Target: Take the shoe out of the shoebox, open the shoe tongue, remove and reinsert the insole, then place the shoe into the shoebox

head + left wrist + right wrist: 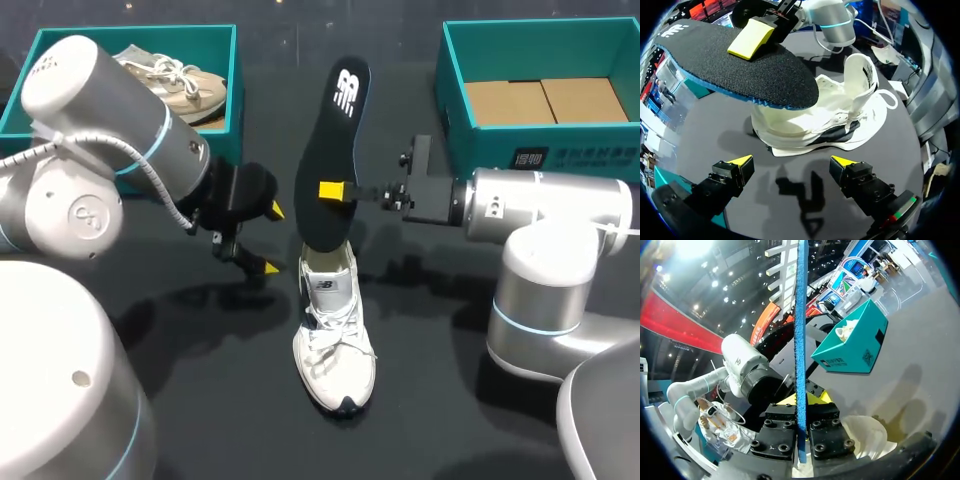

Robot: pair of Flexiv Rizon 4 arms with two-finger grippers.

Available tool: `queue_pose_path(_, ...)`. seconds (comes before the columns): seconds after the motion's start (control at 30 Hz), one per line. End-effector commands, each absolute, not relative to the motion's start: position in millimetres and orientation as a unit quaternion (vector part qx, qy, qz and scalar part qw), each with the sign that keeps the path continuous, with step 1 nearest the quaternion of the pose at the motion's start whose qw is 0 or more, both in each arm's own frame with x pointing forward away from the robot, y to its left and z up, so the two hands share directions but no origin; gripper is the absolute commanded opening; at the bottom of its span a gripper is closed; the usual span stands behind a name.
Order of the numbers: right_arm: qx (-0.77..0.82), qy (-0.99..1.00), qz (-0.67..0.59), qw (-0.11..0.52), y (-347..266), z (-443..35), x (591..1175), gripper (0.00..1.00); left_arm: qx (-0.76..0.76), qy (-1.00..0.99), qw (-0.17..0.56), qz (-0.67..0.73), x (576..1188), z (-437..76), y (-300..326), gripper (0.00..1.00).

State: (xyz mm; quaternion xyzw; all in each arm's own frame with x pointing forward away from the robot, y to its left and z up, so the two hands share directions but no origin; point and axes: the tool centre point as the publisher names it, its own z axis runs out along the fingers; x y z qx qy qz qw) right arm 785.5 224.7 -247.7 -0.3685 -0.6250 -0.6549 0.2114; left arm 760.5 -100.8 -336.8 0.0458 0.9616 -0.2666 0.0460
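Shoe (335, 355) is out of its box and sits on the surface (430, 400), mid-way between my arms, toe toward me. In the left wrist view the tongue (862, 70) is pulled up and the mouth is open. So steps one and two look done.

Right gripper (335, 190) has its fingers clamped on the insole (335, 150) from both sides, about mid-length. The right wrist view shows the insole edge-on between them. The insole stands steeply, its lower end at the shoe's mouth; I cannot tell if that end is fully free. Judgement: mid insole step. Left to do: reinsert the insole, then box the shoe.

Left gripper (792, 161) holds nothing, its fingers wide apart, just beside the shoe's heel end and near the insole's lower part.

Room:
- The right shoebox (540, 155) holds only cardboard inserts and is near my right wrist, so that wall is the edge to watch.
- The left shoebox (235, 80) holds another shoe (185, 80) and is close beside my left arm.
- Bare surface lies around the toe and between the boxes.
- The tight spot is the gap between the left fingers and the insole.
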Motion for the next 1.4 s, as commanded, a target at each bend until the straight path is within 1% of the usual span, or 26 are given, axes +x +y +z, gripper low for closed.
queue_pose_path(0.03,-0.356,-0.626,-0.659,0.218,230.6,-257.7,792.7,0.0,0.053,0.961,0.028,-0.27,768.2,-346.6,-109.8,1.0)
queue_pose_path(0.17,-0.349,-0.628,-0.66,0.22,232.0,-262.7,795.5,0.0,0.067,0.959,0.014,-0.275,767.9,-348.0,-112.4,1.0)
queue_pose_path(0.53,-0.339,-0.625,-0.669,0.216,228.6,-269.4,798.0,0.0,0.083,0.962,0.019,-0.26,765.0,-360.5,-125.5,1.0)
queue_pose_path(0.6,-0.331,-0.62,-0.68,0.208,224.9,-268.9,796.9,0.0,0.084,0.962,0.02,-0.261,764.7,-361.5,-125.7,1.0)
queue_pose_path(1.07,-0.331,-0.62,-0.68,0.208,224.9,-268.9,796.9,0.0,0.076,0.963,0.026,-0.258,766.6,-364.4,-124.3,1.0)
queue_pose_path(1.4,-0.317,-0.611,-0.695,0.209,224.4,-269.7,798.1,0.0,0.08,0.962,0.017,-0.261,766.5,-364.4,-124.5,1.0)
